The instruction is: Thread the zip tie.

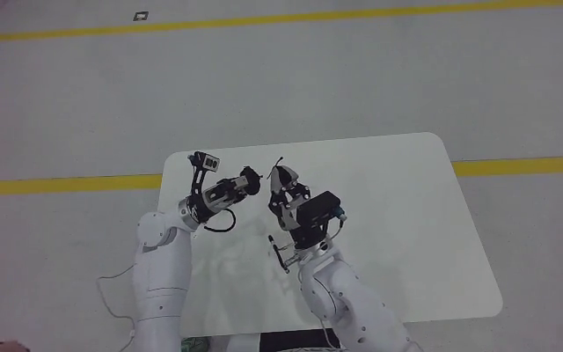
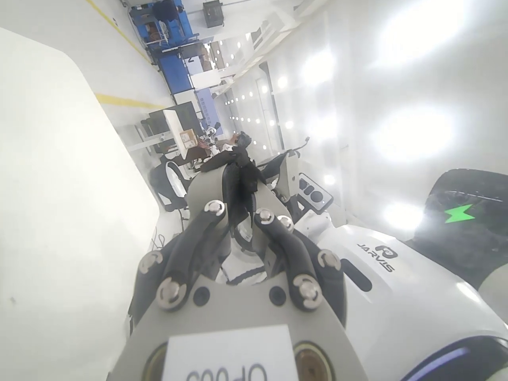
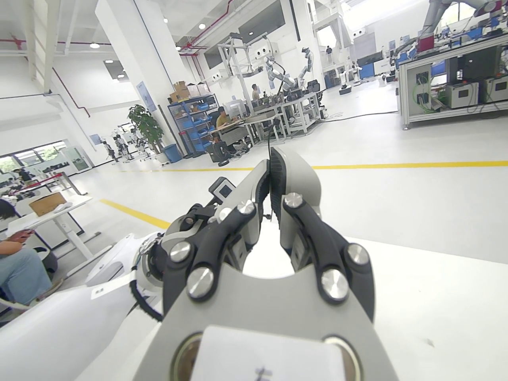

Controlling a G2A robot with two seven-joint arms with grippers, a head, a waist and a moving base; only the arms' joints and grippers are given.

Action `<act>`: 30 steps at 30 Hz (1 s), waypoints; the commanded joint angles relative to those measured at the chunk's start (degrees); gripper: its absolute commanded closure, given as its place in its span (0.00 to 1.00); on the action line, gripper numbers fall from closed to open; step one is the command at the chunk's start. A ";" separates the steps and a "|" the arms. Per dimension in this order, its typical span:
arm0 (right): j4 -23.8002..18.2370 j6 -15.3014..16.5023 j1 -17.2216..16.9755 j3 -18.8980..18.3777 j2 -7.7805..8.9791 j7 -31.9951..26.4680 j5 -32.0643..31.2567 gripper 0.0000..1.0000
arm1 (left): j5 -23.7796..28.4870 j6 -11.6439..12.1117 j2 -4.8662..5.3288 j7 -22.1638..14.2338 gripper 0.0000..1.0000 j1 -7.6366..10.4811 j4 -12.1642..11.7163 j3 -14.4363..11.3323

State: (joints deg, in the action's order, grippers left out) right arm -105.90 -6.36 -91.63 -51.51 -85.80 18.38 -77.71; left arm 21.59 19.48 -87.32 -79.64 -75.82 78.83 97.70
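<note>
zip tie [image 3: 269, 136]: you'll find it as a thin black strand standing up out of the right gripper [image 3: 270, 158], whose fingers are pressed together on it. from above, its free end [image 1: 279, 163] pokes out past those tips, held up over the white table [image 1: 396, 220]. your left gripper [image 2: 237, 176] sits just beside the right one, tip toward tip, fingers closed on a black piece [image 2: 243, 142]. you cannot tell whether that piece is the tie's other end.
</note>
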 commanded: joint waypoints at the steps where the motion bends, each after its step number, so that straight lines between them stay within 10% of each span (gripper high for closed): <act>1: 0.15 -0.31 0.19 0.25 -0.07 0.04 0.16 1.00 | 0.00 0.00 0.00 0.00 1.00 0.00 0.00 0.00; 30: 1.91 -7.84 1.76 4.44 -1.66 1.78 0.46 1.00 | 0.00 0.00 0.00 0.00 1.00 0.00 0.00 0.00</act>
State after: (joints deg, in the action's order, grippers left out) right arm -104.10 -14.11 -90.01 -47.11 -87.41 20.07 -77.30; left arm 21.59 19.48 -87.32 -79.64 -75.82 78.83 97.70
